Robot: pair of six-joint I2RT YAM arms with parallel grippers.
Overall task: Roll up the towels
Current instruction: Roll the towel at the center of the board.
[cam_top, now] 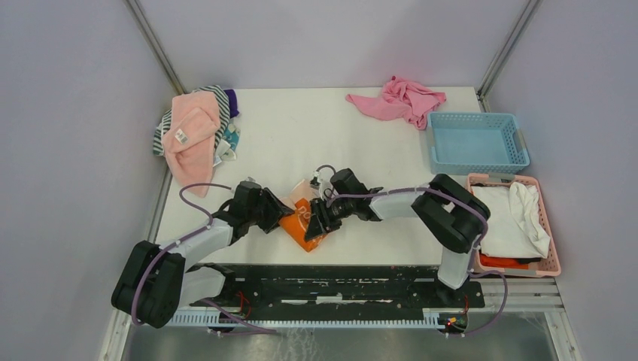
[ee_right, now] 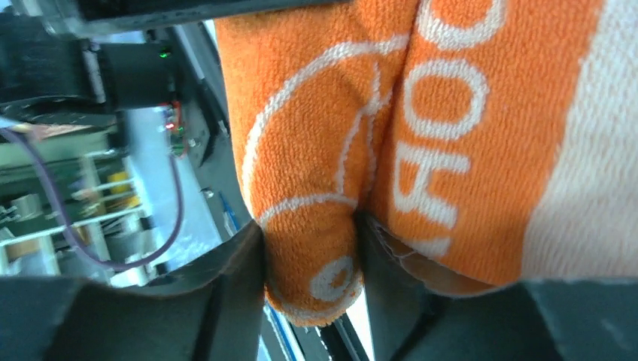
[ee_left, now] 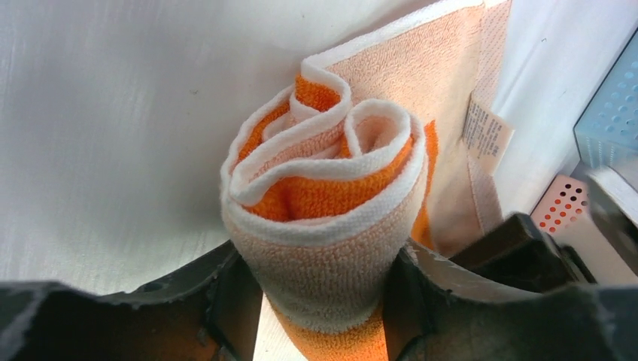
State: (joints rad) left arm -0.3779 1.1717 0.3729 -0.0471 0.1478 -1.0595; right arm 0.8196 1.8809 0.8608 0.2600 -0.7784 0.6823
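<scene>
The orange towel with white pattern lies partly rolled near the table's front middle, between both grippers. My left gripper is closing on the rolled end; its wrist view shows the spiral roll between the fingers, the peach back and a white label behind. My right gripper is partly open around a fold of the same towel, orange with white letters. The pale pink towel with its white label lies on a pile at the far left.
A striped cloth lies under the pink towel. A darker pink cloth lies crumpled at the back, just right of centre. A blue basket stands at the right, and a pink basket holding white cloth stands in front of it.
</scene>
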